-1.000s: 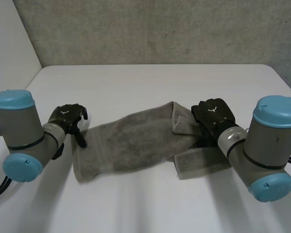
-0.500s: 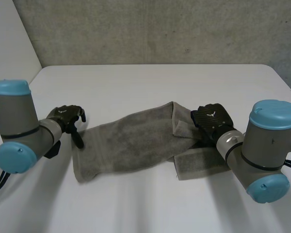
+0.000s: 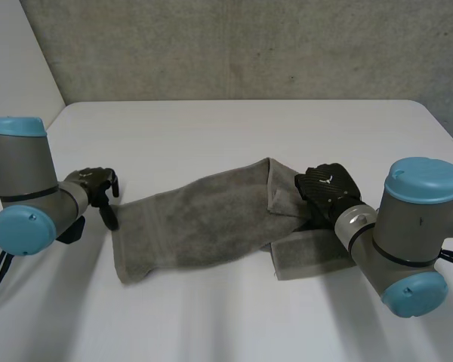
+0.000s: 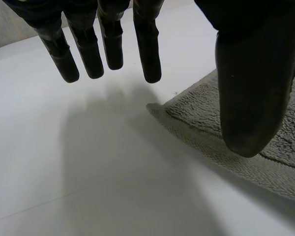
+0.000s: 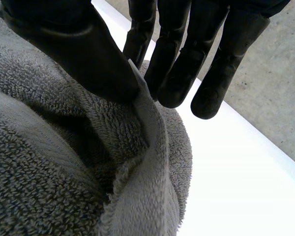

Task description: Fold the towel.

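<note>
Grey towel point(image 3: 204, 222) lies as a long crumpled strip across the middle of the white surface point(image 3: 226, 128). Its left end is flat. Its right end is bunched and lapped over itself. No clean fold shows. I'd judge the task early, with one rough lengthwise fold at most, though I can't tell for sure.

The left hand point(image 3: 97, 187) is just beside the towel's far-left corner. In the left wrist view its fingers point(image 4: 147, 54) hang straight over bare surface and the thumb is over the corner's edge. There is no cloth between them, so it is open and holds nothing. Can't tell if the thumb touches the cloth.

The right hand point(image 3: 328, 188) is on the bunched right end. In the right wrist view a raised ridge of cloth stands between the thumb and the fingers point(image 5: 172, 69), with the thumb pressed onto it. This reads as a pinch on the towel.

Left to do, as I judge it: the left hand takes its corner, the bunched end gets straightened, one end goes over to meet the other, and the towel is flattened.
</note>
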Motion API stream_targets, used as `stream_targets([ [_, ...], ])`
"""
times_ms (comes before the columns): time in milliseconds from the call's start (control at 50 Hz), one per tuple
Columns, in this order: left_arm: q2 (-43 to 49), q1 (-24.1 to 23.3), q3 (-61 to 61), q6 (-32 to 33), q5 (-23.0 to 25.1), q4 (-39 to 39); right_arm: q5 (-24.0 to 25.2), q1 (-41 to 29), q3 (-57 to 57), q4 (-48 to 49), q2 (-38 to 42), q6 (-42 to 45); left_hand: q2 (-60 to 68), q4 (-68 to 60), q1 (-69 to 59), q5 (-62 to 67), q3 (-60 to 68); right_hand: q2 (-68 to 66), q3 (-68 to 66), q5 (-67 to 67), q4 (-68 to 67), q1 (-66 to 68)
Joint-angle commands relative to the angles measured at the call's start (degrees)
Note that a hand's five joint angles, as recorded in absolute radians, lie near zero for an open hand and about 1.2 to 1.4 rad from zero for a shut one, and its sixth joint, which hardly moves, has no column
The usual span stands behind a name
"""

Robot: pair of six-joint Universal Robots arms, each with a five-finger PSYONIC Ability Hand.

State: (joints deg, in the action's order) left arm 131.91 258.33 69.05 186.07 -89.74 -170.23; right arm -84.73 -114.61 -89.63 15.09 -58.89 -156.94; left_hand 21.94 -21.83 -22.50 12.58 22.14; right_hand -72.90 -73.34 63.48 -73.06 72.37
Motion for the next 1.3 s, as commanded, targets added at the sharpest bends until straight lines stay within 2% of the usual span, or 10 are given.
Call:
stream_targets([
  [20, 0.19, -0.02, 0.12, 0.08, 0.09, 0.07, 0.00, 0.01, 0.07, -0.06, 0.09, 0.05, 4.42, -4.52, -3.85, 3.77, 4.22, 0.07, 0.51, -0.65, 0.23, 0.46],
  [140, 0.28, -0.11, 0.56, 0.26, 0.09, 0.16, 0.00, 0.01, 0.07, 0.03, 0.09, 0.05, 9.97, -10.07, -9.40, 9.32, 9.77, 0.24, 0.68, -0.82, 0.40, 0.29],
  [460, 0.72, -0.20, 1.08, 0.34, 0.09, 0.25, -0.18, 0.01, 0.07, 0.12, 0.18, 0.75, 10.64, -10.75, -10.08, 10.00, 10.44, 0.24, 0.68, -0.82, 0.40, 0.29],
  [660, 0.63, -0.29, 1.52, 0.17, 0.18, 1.83, -0.26, 0.01, 0.07, 0.29, 0.18, 1.28, 23.43, -23.54, -22.87, 22.79, 23.23, 0.41, 0.85, -0.99, 0.57, 0.12],
  [700, 0.37, -0.37, 1.87, 0.08, 0.18, 1.92, -0.35, 0.01, 0.07, 0.29, 0.18, 1.72, 29.96, -30.07, -29.39, 29.31, 29.76, 0.58, 1.01, -1.15, 0.74, -0.04],
  [980, -0.16, -0.99, 2.75, -0.10, 0.18, 1.92, -0.44, 0.01, 0.07, 0.38, 0.18, 1.90, 39.92, -40.02, -39.35, 39.27, 39.72, 0.92, 1.35, -1.49, 1.08, -0.38],
  [1080, -0.16, -1.08, 3.10, -0.36, 0.62, 1.75, -0.53, 0.01, 0.07, 0.38, 0.18, 1.90, 49.50, -49.61, -48.94, 48.86, 49.30, 0.92, 1.35, -1.49, 1.08, -0.38],
  [1140, -0.07, -1.08, 3.28, -0.36, 0.71, 1.66, -0.53, 0.01, 0.07, 0.29, 0.27, 1.90, 48.16, -48.27, -47.59, 47.51, 47.96, 0.92, 1.35, -1.49, 1.08, -0.38],
  [1240, 0.28, -1.08, 3.55, -0.45, 0.80, 1.04, -0.53, 0.01, -0.02, 0.38, 0.18, 2.07, 21.31, -21.41, -20.74, 20.66, 21.11, 0.92, 1.35, -1.49, 1.08, -0.38],
  [1300, 0.37, -1.08, 3.55, -0.45, 0.71, 0.87, -0.53, 0.01, -0.02, 0.38, 0.27, 2.25, 14.53, -14.63, -13.96, 13.88, 14.33, 0.92, 1.35, -1.49, 1.08, -0.38],
])
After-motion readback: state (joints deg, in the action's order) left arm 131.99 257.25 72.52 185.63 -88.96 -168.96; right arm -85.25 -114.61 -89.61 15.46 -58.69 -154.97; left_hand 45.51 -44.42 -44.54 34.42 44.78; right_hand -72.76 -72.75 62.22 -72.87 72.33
